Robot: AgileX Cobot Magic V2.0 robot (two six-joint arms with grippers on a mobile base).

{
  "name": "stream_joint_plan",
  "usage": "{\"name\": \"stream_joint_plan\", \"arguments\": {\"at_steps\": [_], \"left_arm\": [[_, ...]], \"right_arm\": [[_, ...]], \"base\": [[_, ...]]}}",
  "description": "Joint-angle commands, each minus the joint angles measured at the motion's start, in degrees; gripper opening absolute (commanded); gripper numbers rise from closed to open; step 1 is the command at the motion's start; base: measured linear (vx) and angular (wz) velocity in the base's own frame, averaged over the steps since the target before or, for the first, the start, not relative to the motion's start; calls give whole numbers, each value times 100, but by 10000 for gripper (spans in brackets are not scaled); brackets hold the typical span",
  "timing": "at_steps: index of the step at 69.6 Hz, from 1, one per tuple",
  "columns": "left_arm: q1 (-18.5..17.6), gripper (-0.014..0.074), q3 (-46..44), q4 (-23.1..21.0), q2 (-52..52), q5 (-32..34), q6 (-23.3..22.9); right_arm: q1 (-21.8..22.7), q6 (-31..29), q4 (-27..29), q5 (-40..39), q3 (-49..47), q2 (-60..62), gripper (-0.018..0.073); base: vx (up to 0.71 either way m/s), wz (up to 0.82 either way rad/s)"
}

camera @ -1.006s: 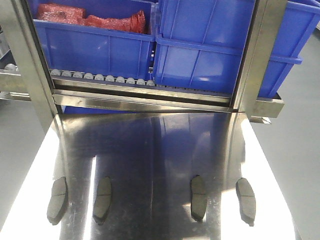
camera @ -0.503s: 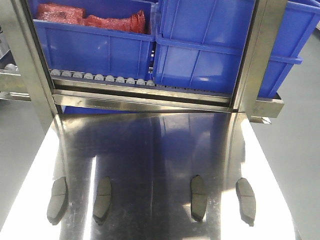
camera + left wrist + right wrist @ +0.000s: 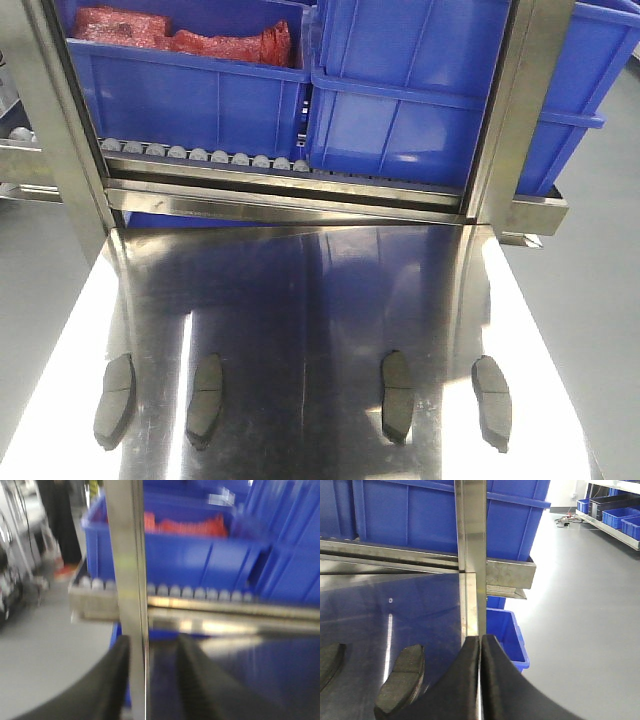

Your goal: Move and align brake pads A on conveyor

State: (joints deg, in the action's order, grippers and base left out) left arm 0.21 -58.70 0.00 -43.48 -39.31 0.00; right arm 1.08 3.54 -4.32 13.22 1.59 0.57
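Several dark-grey brake pads lie in a row along the near part of a shiny steel table (image 3: 320, 290): far left (image 3: 114, 400), left of middle (image 3: 207, 398), right of middle (image 3: 397, 395), far right (image 3: 491, 402). The conveyor is out of view. Neither gripper shows in the front view. My left gripper (image 3: 152, 650) is open and empty, blurred, with an upright steel post (image 3: 127, 555) behind its gap. My right gripper (image 3: 480, 640) is shut on nothing, just right of one brake pad (image 3: 402, 677); another pad (image 3: 327, 662) lies further left.
Behind the table stands a roller rack (image 3: 200, 155) carrying blue bins (image 3: 190, 95), one with red bags (image 3: 180, 35). Steel uprights (image 3: 520, 110) flank it. A small blue bin (image 3: 507, 635) sits on the grey floor right of the table.
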Motion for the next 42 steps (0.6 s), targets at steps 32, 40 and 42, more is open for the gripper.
{"name": "stream_joint_plan", "arguments": {"at_steps": [32, 40, 42], "left_arm": [[-12, 602, -607, -165, -1238, -1172, 70], [-12, 593, -607, -208, -1387, -1308, 70], [-12, 593, -607, -215, -1441, -1370, 65]], "right_arm": [[7, -49, -41, -422, 61, 72, -7], [7, -49, -41, -422, 61, 72, -7], [7, -49, -41, -422, 61, 72, -7]], "base": [[0, 0], [0, 0], [0, 0]]}}
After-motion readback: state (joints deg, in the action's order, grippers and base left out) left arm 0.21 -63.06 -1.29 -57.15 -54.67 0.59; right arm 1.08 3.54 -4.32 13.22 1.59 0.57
